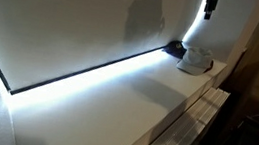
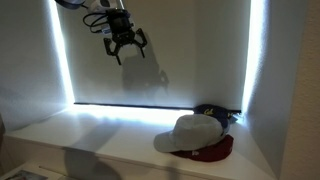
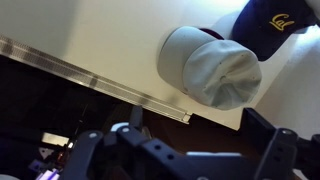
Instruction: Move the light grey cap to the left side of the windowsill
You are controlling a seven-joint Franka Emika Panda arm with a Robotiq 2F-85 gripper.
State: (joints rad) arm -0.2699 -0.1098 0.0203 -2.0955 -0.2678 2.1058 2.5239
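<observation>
Exterior views: hand (image 2: 125, 45) open aloft, light grey cap (image 2: 190, 133) at far end of table (image 2: 100, 135)

The white table runs long, edged at the back by a bright light strip (image 2: 150, 105). The hand hangs high above the table, fingers spread, gripping nothing, well apart from the caps. The light grey cap sits on the table near the corner at picture right. A dark red cap (image 2: 218, 152) touches its front edge. In the wrist view, a navy cap (image 3: 270, 20) with yellow lettering lies against the grey crown.

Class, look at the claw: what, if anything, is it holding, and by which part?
Nothing is held. The claw hangs open in the air above the windowsill, apart from the light grey cap lying on it.
</observation>
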